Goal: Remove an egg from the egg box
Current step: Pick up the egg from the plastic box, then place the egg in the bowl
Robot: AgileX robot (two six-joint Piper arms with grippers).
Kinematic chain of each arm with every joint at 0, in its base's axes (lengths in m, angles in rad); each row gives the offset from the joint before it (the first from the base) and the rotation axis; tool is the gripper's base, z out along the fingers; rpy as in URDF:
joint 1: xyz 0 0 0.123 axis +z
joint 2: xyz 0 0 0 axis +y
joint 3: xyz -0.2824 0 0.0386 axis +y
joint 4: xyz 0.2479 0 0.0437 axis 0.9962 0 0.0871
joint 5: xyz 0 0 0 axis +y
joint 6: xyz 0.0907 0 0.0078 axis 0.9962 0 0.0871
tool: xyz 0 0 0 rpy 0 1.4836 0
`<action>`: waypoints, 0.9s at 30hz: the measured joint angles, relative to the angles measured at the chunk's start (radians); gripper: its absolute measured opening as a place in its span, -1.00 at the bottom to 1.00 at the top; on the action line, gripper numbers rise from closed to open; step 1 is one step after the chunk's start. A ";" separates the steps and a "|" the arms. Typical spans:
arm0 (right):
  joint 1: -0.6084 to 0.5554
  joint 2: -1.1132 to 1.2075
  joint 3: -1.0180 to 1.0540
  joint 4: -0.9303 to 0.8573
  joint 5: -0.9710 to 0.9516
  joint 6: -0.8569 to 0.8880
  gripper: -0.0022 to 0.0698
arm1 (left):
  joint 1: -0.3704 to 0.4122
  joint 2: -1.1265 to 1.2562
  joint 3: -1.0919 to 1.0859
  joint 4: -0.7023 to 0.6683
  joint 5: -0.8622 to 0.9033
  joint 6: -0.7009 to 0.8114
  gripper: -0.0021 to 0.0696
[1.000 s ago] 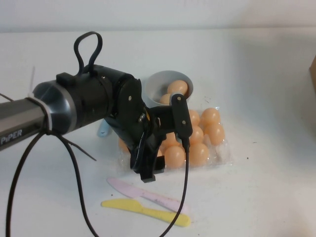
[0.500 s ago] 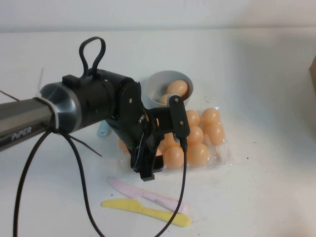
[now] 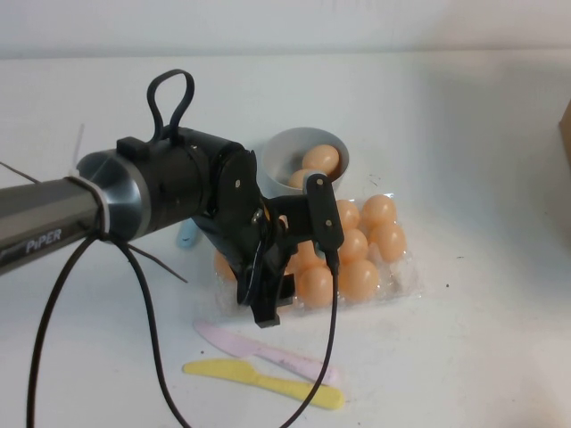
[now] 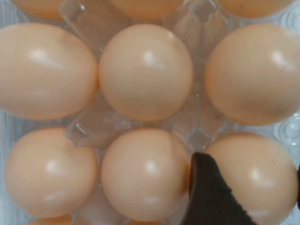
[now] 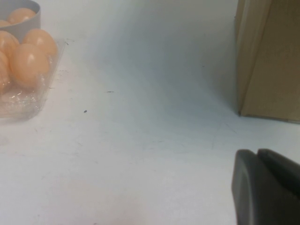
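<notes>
We hang our left gripper (image 3: 268, 299) low over the egg box (image 3: 401, 283) at its eight o'clock corner; one finger (image 4: 208, 197) sits between two eggs, jaws parted around the egg (image 4: 253, 180), not yet lifted. Our right gripper (image 5: 265, 190) rests parked, jaws closed

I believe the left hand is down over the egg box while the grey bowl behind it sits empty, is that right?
Not quite: the bowl is not empty; the high view shows eggs in it. The left hand is indeed down over the egg box, close above its eggs. The right hand is parked apart, above bare table near a cardboard box.
</notes>
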 joint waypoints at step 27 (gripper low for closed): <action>0.000 0.000 0.000 0.000 0.000 0.000 -0.99 | -0.005 -0.175 0.002 0.101 -0.356 -0.185 -0.05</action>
